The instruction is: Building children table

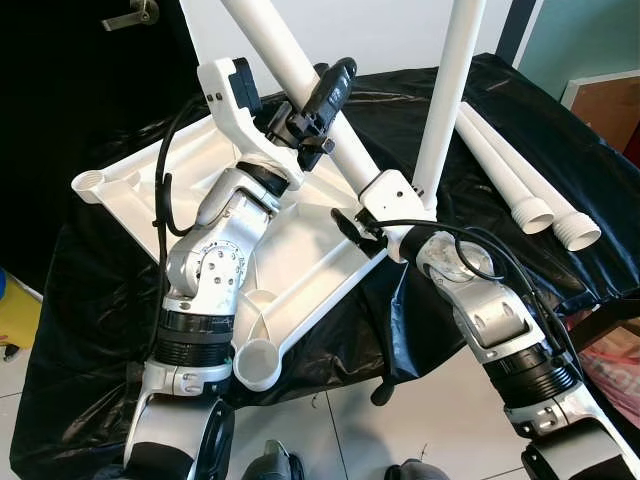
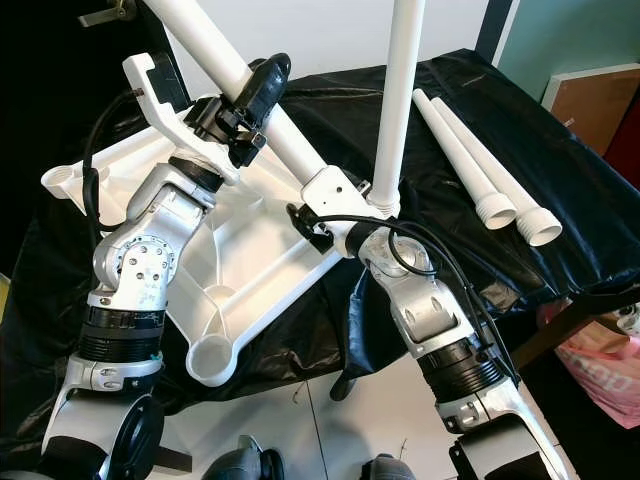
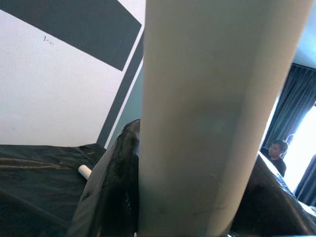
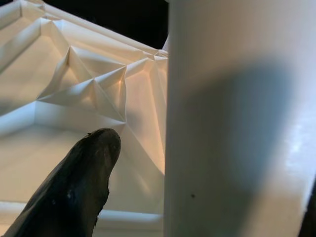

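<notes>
A white table top (image 1: 300,250) lies upside down on the black cloth. My left gripper (image 1: 322,105) is shut on a white leg (image 1: 285,55) that leans over the top; in the left wrist view this leg (image 3: 207,108) sits tight between both black fingers (image 3: 111,187). A second white leg (image 1: 448,90) stands upright at the top's right corner. My right gripper (image 1: 352,228) is low at that corner, by the feet of both legs. In the right wrist view one black finger (image 4: 74,192) stands off a leg (image 4: 232,123), with a gap between them.
Two more white legs (image 1: 515,185) lie side by side on the cloth at the right. An open corner socket (image 1: 258,365) faces me at the near edge, another (image 1: 88,185) at the left. A person (image 3: 276,153) is far off by a curtain.
</notes>
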Controlling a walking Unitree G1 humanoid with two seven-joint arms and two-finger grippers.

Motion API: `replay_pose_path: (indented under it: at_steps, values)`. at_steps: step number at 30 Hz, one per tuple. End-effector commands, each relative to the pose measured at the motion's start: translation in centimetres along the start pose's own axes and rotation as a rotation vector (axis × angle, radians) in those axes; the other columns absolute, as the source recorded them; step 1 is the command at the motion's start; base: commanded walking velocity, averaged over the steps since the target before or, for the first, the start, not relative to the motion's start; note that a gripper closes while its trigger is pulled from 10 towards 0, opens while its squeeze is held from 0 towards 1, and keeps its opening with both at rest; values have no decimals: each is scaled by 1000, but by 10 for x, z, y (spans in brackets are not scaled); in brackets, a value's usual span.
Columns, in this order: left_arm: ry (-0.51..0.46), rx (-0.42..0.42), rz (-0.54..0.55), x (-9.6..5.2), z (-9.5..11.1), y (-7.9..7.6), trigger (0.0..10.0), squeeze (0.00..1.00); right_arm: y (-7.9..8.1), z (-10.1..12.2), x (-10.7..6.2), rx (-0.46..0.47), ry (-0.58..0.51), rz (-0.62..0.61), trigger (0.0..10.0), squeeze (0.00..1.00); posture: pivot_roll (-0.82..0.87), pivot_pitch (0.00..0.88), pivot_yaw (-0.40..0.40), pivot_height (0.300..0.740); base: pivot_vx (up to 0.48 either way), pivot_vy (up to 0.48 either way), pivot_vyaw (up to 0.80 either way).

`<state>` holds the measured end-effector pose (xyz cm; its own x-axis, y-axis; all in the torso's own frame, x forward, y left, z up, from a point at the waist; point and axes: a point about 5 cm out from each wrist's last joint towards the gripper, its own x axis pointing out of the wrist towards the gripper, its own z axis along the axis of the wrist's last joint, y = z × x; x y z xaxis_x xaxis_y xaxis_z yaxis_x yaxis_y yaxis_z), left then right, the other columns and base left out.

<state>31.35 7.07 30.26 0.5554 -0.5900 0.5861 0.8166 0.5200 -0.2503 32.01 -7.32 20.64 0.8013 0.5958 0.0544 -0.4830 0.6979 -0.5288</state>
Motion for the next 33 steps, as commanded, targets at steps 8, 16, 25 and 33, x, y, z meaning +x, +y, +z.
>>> replay_pose_path:
  at_steps: [8, 16, 25, 33]
  values:
    - [-29, -49, -219, 15, 0, -41, 10000, 0, 17, -5, 7, -21, 35, 95, 10000, 0, -38, 48, 39, 740, 0, 0, 0]
    - [-6, 11, -259, 17, -1, -51, 10000, 0, 13, -12, 9, -11, 75, 71, 0, 0, -39, 52, 40, 740, 0, 0, 0]
    - [25, 34, -294, 17, -7, -61, 10000, 0, 5, -18, 13, 0, 130, 9, 0, 0, -39, 53, 42, 740, 0, 0, 0]
    - [19, 19, -300, 18, -6, -61, 10000, 1000, 0, -18, 16, 11, 141, -34, 10000, 0, -39, 51, 41, 740, 0, 0, 0]
